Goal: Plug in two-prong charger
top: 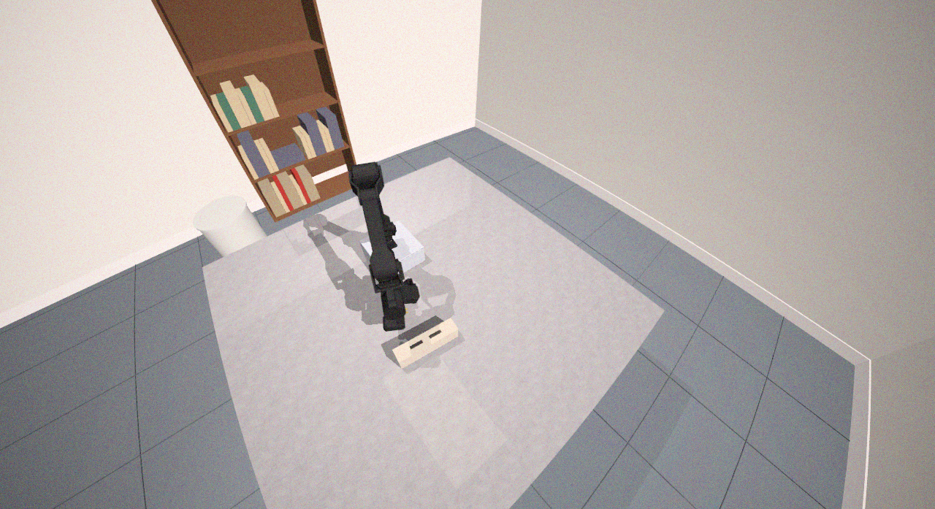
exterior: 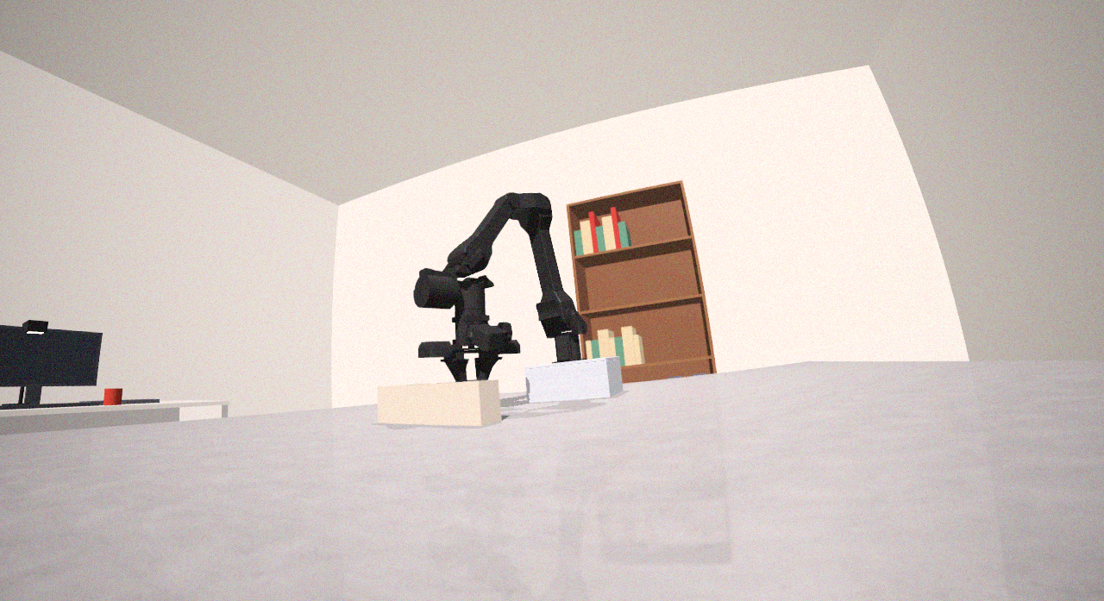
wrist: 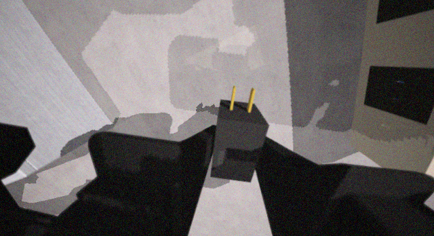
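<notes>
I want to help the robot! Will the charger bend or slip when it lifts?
The charger is probably stiff, since it looks like a solid block. Flat sides between the jaws should resist slipping. Its two thin prongs might bend if bumped.
</notes>
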